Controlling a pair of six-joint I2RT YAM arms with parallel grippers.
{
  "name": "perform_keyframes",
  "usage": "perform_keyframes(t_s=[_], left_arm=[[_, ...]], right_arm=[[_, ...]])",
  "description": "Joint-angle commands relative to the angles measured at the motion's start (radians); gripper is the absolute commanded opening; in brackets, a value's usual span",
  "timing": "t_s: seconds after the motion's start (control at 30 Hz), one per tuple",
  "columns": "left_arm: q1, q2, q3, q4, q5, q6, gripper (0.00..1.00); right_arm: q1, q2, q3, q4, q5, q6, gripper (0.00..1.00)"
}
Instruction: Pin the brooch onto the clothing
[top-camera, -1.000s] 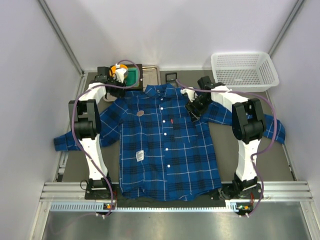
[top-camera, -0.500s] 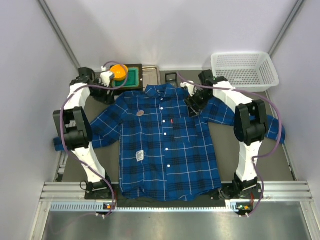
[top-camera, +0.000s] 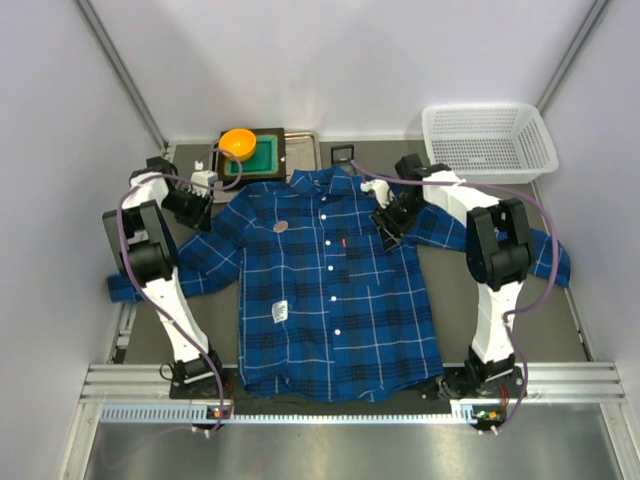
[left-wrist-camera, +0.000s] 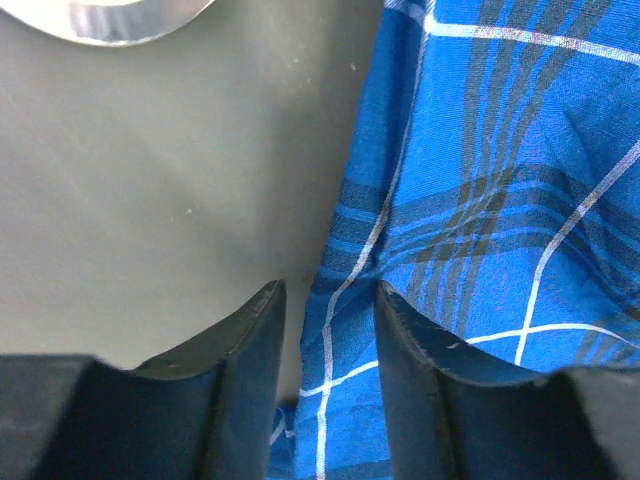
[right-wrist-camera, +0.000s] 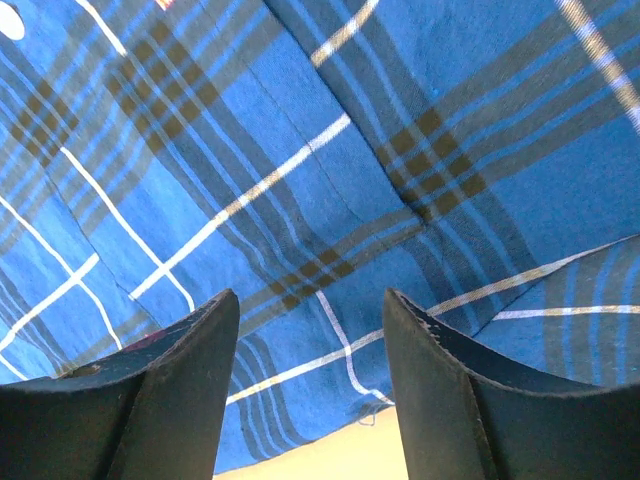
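Observation:
The blue plaid shirt (top-camera: 330, 290) lies flat on the dark table, front up, collar to the back. The small round pinkish-brown brooch (top-camera: 281, 226) rests on its chest left of the button line. My left gripper (top-camera: 201, 196) is at the shirt's left sleeve edge. In the left wrist view it (left-wrist-camera: 328, 290) is open, with the fabric edge (left-wrist-camera: 350, 330) between the fingers. My right gripper (top-camera: 386, 221) is over the right side of the chest. In the right wrist view it (right-wrist-camera: 310, 298) is open and empty just above the plaid cloth (right-wrist-camera: 330, 150). The brooch is in neither wrist view.
An orange round dish (top-camera: 238, 142) sits beside a green block (top-camera: 262, 155) on a metal tray (top-camera: 300, 150) at the back left. A white mesh basket (top-camera: 490, 140) stands at the back right. White walls close in on both sides.
My left gripper has moved away from the orange dish at the back, forward and left to the shirt's sleeve edge. The dish stays at the tray. The right gripper has hardly moved.

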Motion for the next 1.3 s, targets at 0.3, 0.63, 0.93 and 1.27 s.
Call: perform_keyframes(t_s=[0.3,0.63,0.93,1.27], left_arm=[[0.003,0.027,0.116,0.222,-0.136,-0.227,0.0],[0.109,-0.318,-0.074,-0.028,-0.114,-0.026,0.73],[0.235,-0.442,-0.352,-0.178,-0.22,0.382,0.72],[0.272,-0.35,-0.443,-0.059,-0.346,0.555,0.71]], right_arm=[[-0.013,0.042,-0.009,0.04,0.108,0.004,0.54],[-0.012,0.009,-0.005,0.04,0.069,0.036,0.55],[-0.009,-0.027,0.0,0.03,0.038,0.041,0.56],[-0.009,-0.036,0.011,0.005,0.029,0.034,0.56]])
